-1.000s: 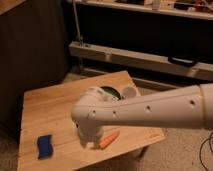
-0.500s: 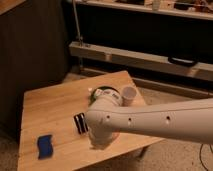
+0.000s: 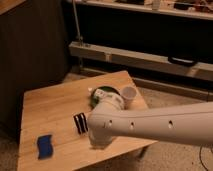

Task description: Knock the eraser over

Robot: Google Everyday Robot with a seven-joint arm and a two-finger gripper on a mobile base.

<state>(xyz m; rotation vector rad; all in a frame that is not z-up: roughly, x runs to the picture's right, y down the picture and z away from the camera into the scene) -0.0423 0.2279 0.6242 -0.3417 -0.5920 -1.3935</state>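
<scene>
- On the desk [image 3: 50, 102], camera view: eraser [image 3: 80, 123] stands upright, mid-front of the wood top, black with pale stripes, striped face toward camera.
- Blue pad [image 3: 45, 146] lies flat near the front-left corner, well apart from eraser. Cup [image 3: 129, 94] and dark bowl [image 3: 101, 94] sit at back right, close together.
- Arm [image 3: 160, 125] comes in from the right, low across the desk front. Its rounded end sits just right of the eraser.
- Claw [image 3: 96, 142] looks to be at the lower tip of that end, just beside the eraser and a bit nearer the camera. It's mostly hidden by the arm housing, so can't tell how far open. Nothing seen held.
- Claw-eraser contact: can't tell, eraser's right edge meets the arm outline.
- Judgement: task not done, eraser upright. Step in hand = the push.
- To do it well: short sweep leftward into the block, hitting high rather than at the base, so it tips instead of sliding.
- Thin block likely topples easiest across its thin side. A push along the broad face may only skid or spin it, so angle the sweep a little.
- Keep the sweep short and the claw off the wood. The pad is further left, no need to reach it.
- Risks: a low hit shoves it along upright. Too much speed could send it off the front edge.
</scene>
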